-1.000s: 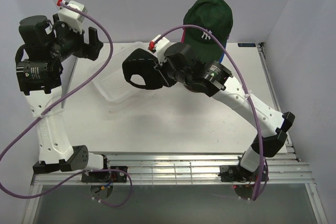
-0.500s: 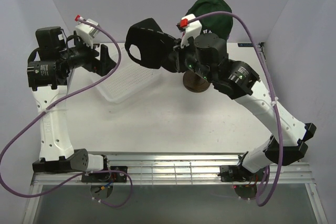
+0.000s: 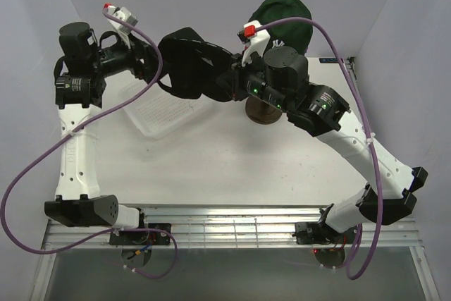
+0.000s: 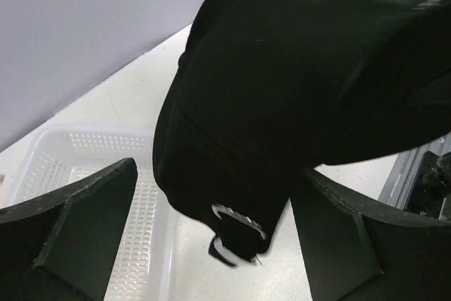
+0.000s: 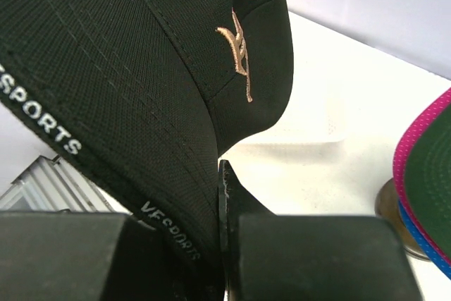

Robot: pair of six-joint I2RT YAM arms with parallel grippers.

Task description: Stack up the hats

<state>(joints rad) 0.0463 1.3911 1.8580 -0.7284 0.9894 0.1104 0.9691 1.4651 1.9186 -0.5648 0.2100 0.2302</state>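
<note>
- Fingers (image 5: 310, 252) of the right gripper (image 5: 218, 202) are clenched on the black cap (image 5: 141, 68) at its rim. The pink cap (image 5: 416, 139), green cap (image 5: 430, 195) and blue cap (image 5: 423, 248) show nested at the right edge.
- Left wrist: the left gripper (image 4: 211, 244) stands fully spread, one finger on either side of the black cap's rear, gripping nothing. The basket (image 4: 42, 167) lies below.
- Top: the black cap hangs aloft between both grippers, just left of the green cap. Judgement: the last cap is in transit. Next it needs carrying over the green crown and lowering squarely.

black cap (image 5: 141, 68): matt woven cloth | basket (image 4: 70, 135): white perforated plastic | table (image 3: 232, 167): smooth matt white
</note>
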